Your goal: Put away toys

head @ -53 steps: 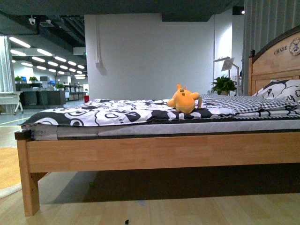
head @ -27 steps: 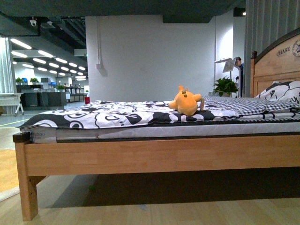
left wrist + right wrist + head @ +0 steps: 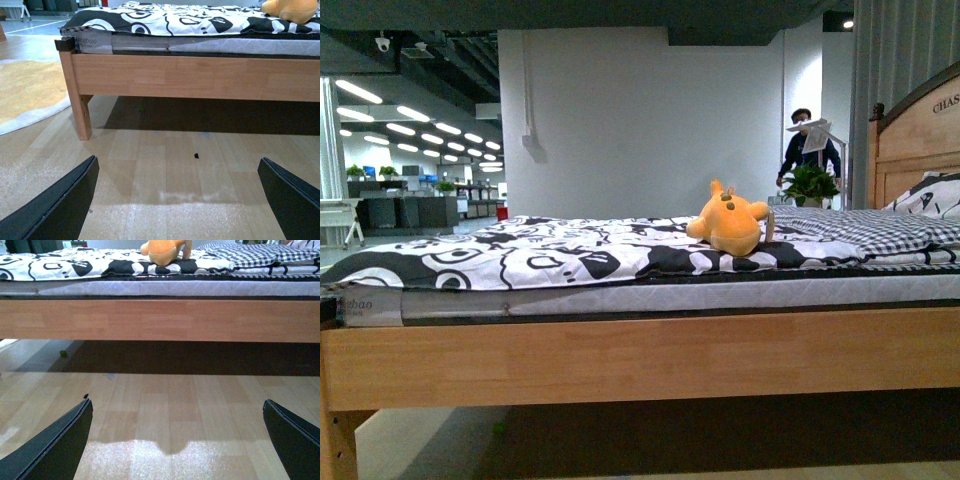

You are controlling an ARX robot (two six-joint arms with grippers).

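The orange-yellow plush toy [image 3: 730, 222] lies on the black-and-white bedspread [image 3: 550, 262] on the bed, right of the middle. Part of it shows in the left wrist view [image 3: 292, 9] and in the right wrist view [image 3: 162, 251]. Neither arm shows in the front view. My left gripper [image 3: 177, 200] is open and empty, low over the wooden floor in front of the bed. My right gripper [image 3: 177, 440] is open and empty, also over the floor, facing the bed's side rail. Both are well short of the toy.
The wooden bed frame [image 3: 640, 355] fills the front view, with its leg [image 3: 79, 95] at the left and a headboard [image 3: 915, 150] at the right. A checked blanket [image 3: 865, 228] lies beside the toy. A person [image 3: 807, 145] stands behind a plant [image 3: 810, 185]. A yellow rug [image 3: 25, 95] lies left.
The bed and toy have grown larger and shifted right in the front view, so the robot has come closer. A person has come into view behind the plant.
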